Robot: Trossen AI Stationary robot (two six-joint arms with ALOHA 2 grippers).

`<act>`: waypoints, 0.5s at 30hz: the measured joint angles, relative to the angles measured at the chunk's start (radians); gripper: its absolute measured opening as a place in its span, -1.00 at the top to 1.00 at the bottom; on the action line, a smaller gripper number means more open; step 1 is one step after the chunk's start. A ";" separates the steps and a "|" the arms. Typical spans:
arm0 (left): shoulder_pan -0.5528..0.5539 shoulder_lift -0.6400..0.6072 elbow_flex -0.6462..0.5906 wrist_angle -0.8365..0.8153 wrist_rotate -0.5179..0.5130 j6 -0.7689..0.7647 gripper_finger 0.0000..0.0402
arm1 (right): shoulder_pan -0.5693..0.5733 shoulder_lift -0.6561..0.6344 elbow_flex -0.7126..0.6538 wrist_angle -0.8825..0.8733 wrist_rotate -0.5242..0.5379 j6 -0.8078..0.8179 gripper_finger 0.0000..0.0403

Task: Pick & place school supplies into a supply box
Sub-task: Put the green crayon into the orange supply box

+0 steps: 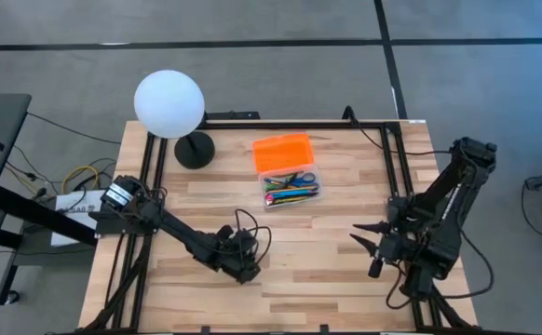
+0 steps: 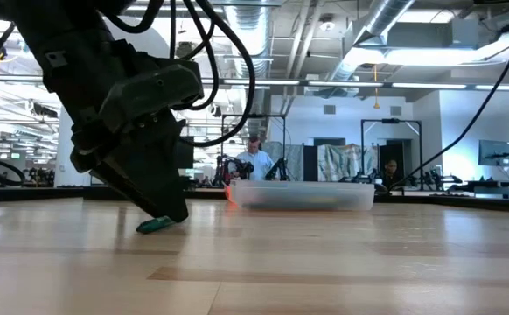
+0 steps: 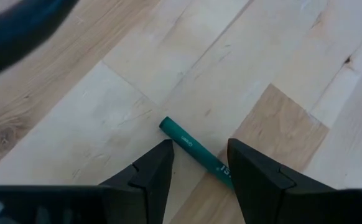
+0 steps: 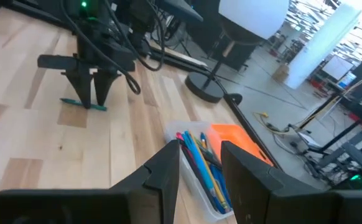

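One green pen (image 3: 196, 152) between left gripper (image 3: 199, 171) jaws; hidden overhead.

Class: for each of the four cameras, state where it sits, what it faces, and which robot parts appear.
High: overhead, looking down; both arms, box.
Low: table height, looking across; left end effector, green pen.
Left wrist: down past its fingers at the pen.
Right wrist: over its fingers at box, left arm.
Shared: the pen.
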 joint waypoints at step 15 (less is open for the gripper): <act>0.052 -0.003 0.002 -0.058 0.176 -0.008 0.31 | 0.002 0.000 0.000 0.005 -0.002 0.006 0.44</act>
